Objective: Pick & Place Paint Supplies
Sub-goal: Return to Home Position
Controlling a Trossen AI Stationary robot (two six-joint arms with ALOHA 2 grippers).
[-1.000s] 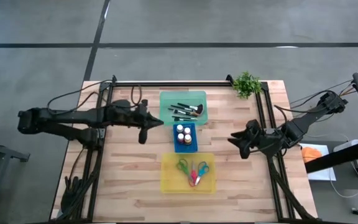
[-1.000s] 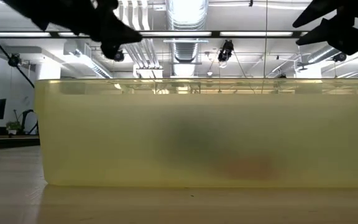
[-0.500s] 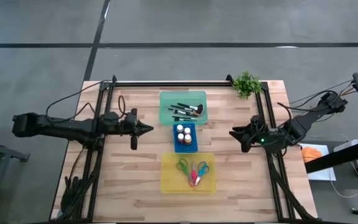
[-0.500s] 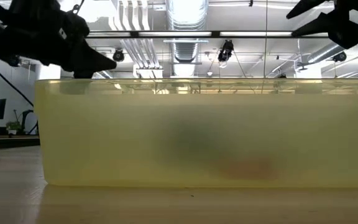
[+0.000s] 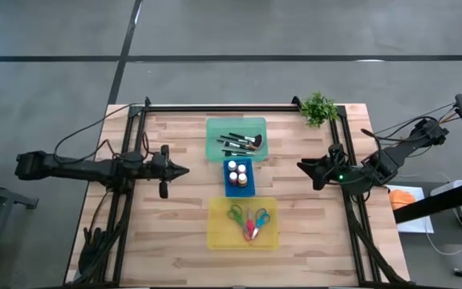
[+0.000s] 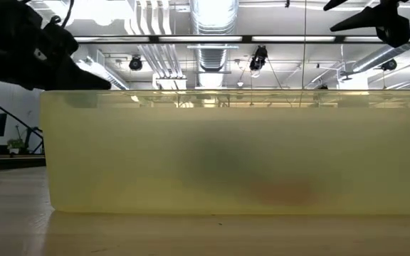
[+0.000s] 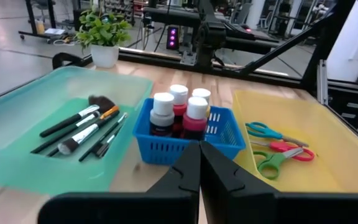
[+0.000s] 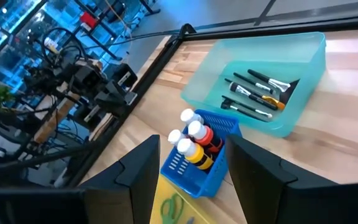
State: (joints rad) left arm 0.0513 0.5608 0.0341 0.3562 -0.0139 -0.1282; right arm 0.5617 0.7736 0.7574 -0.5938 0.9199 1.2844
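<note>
Black-handled brushes [image 5: 239,143] lie in a green tray [image 5: 215,128]. White-capped paint bottles [image 5: 237,170] stand in a small blue basket [image 5: 238,191]. Scissors with green and red handles [image 5: 248,221] lie in a yellow tray [image 5: 215,233]. My left gripper [image 5: 184,170] hangs shut over the table's left part, pointing at the basket [image 7: 166,149], well short of it. My right gripper [image 5: 307,171] hangs open above the table's right part, pointing toward the trays. In the right wrist view its fingers frame the bottles [image 8: 194,144] from far off. Neither gripper has anything in it.
A small leafy plant [image 5: 318,107] stands at the far right corner. A black metal frame [image 5: 239,107] runs along the far edge and both sides. Bare wood [image 5: 175,225] lies left and right of the trays. The yellow tray's wall [image 6: 226,149] fills the low view.
My left gripper has drawn back from beside the green tray toward the table's left edge and has sunk, staying shut. My right gripper has risen a little and rolled about its own axis, still open. The trays and their contents have not moved.
</note>
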